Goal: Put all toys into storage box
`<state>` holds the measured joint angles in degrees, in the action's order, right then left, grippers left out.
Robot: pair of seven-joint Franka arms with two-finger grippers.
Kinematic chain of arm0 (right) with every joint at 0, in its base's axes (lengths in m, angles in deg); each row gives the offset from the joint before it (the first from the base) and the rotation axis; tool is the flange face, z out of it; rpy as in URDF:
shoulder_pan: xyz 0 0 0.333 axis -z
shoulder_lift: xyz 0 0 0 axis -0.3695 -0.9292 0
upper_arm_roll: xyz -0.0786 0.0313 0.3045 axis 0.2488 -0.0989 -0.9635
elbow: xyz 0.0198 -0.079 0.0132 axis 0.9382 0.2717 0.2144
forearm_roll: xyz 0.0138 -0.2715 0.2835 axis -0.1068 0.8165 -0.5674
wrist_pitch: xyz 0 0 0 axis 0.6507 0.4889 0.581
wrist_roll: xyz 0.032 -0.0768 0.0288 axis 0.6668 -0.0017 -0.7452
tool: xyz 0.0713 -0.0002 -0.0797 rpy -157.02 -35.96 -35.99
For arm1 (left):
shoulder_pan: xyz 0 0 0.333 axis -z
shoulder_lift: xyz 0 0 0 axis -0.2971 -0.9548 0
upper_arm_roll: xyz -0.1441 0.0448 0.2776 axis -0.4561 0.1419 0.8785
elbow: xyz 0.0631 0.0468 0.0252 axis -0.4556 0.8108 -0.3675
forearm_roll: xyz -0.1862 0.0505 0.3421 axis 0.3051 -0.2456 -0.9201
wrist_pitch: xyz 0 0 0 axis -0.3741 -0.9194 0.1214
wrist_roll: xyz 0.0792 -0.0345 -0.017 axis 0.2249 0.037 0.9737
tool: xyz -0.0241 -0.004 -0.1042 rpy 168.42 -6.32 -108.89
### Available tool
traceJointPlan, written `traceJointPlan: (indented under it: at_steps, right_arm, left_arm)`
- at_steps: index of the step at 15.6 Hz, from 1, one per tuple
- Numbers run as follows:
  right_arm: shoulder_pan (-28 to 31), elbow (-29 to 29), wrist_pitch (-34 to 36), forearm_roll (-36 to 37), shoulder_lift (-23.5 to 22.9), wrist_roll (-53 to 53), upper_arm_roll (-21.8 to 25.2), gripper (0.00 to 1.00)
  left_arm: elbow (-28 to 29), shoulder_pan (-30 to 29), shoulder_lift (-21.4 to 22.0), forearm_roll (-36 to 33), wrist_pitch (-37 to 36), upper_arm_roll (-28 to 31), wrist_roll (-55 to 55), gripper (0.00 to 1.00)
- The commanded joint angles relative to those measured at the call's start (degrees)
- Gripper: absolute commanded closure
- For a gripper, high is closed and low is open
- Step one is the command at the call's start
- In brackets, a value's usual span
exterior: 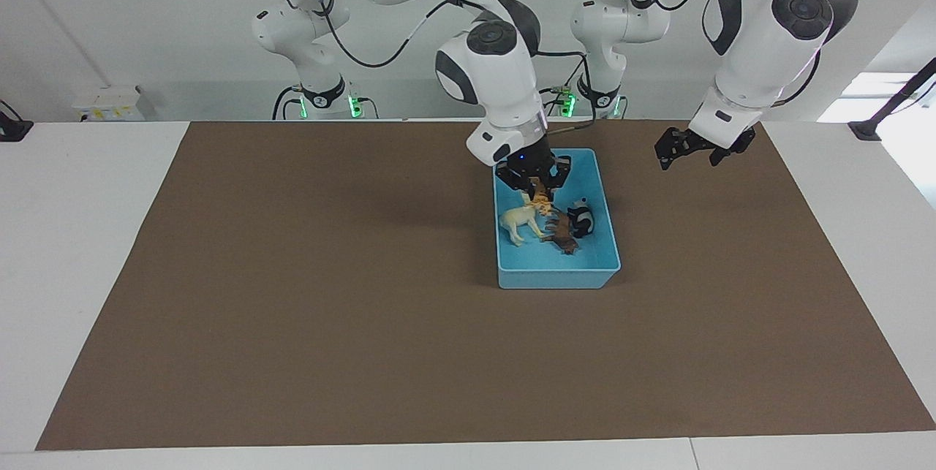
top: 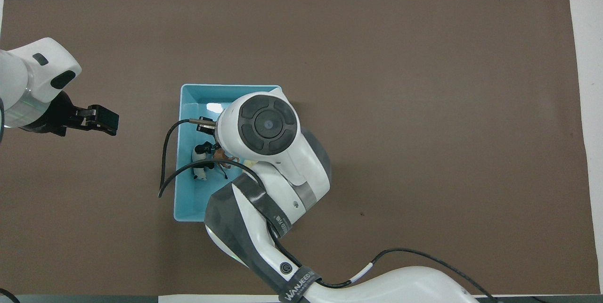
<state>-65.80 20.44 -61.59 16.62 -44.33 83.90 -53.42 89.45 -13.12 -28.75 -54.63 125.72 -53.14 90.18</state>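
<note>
1. right gripper (exterior: 539,181) hangs over the storage box (exterior: 557,276), its fingers clamped on the orange tiger (exterior: 540,199).
2. horse (exterior: 518,221), lion (exterior: 560,232) and panda (exterior: 582,216) lie inside the box.
3. left gripper (exterior: 693,150) waits with fingers spread over the brown mat (exterior: 292,294), holding nothing.

Cream horse (exterior: 519,221), brown lion (exterior: 561,232), panda (exterior: 582,216) inside light-blue storage box (exterior: 557,278), tiger held above it.
</note>
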Motion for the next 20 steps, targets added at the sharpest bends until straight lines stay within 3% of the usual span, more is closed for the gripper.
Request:
traceJointPlan:
  at_steps: [1,6,10,16,18,20]
  right_arm:
    - [-0.8,3.6,-1.4,-1.4,1.6,4.0,0.1,0.01]
    - [-0.1,-3.0,11.1,-0.7,1.8,10.5,0.9,0.00]
    - [5.2,-2.6,16.5,1.2,9.1,7.6,5.5,0.00]
    - [25.5,1.1,18.8,3.5,11.9,-40.1,5.6,0.00]
    - [31.4,1.1,18.5,3.6,11.7,-50.6,5.6,0.00]
    - [35.6,1.1,19.4,4.2,11.8,-53.8,5.7,0.00]
  left_arm:
    - [-1.4,-1.0,-0.1,1.0,-2.2,-0.2,-1.9,0.00]
    - [-0.6,-1.1,0.6,1.0,-1.9,-0.3,-1.9,0.00]
    - [-0.7,-3.3,0.6,1.0,-1.8,-2.4,-1.8,0.00]
    - [-1.2,-3.0,0.7,1.1,-0.9,-2.6,-1.5,0.00]
    - [-1.5,-3.4,0.4,4.8,2.8,-2.3,-1.3,0.00]
    - [-1.4,-3.4,0.3,4.9,3.4,-2.2,-1.9,0.00]
